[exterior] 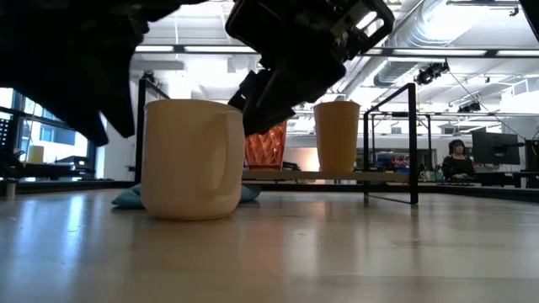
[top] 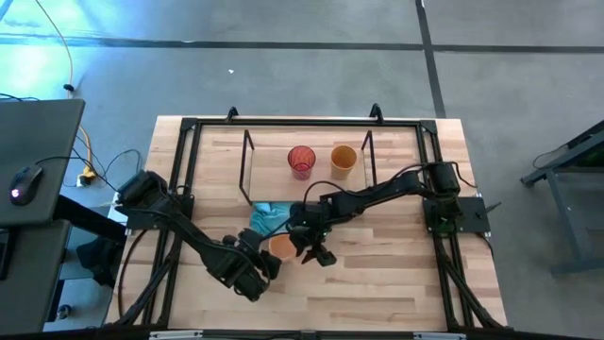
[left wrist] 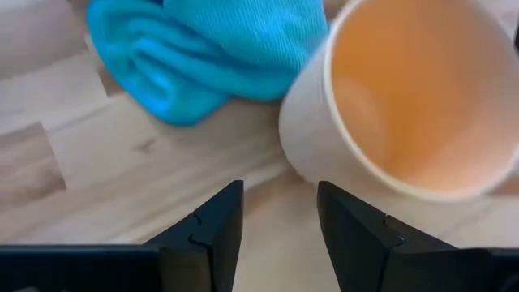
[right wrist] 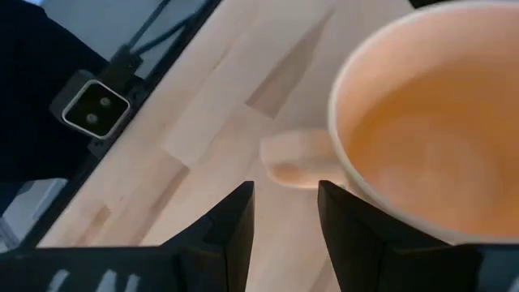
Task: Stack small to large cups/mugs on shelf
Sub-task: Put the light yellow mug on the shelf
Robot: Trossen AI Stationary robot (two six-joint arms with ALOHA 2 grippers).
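The mug (top: pixel 281 246) stands on the wood worktop (top: pixel 396 283) near its middle, beside a cloth (top: pixel 267 216); both hands flank it, left hand (top: pixel 268 265) and right hand (top: pixel 314 252) each apart (fingers empty); red cup (top: pixel 301 161) and tumbler (top: pixel 343 161) sit on the shelf (top: pixel 269 161); a person (exterior: pixel 456 157) shows in the room behind.

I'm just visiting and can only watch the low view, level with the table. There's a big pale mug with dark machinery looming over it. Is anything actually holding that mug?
Observer: No. In the left wrist view the left end effector is open, and the mug stands ahead of its fingers, not between them.
Operator: And the other arm?
Observer: The right end effector is open too, pointing toward the mug's handle with nothing between its fingers.
Operator: What's the blue thing behind the mug?
Observer: From above, it's a teal cloth crumpled on the table, lying between the mug and the shelf.
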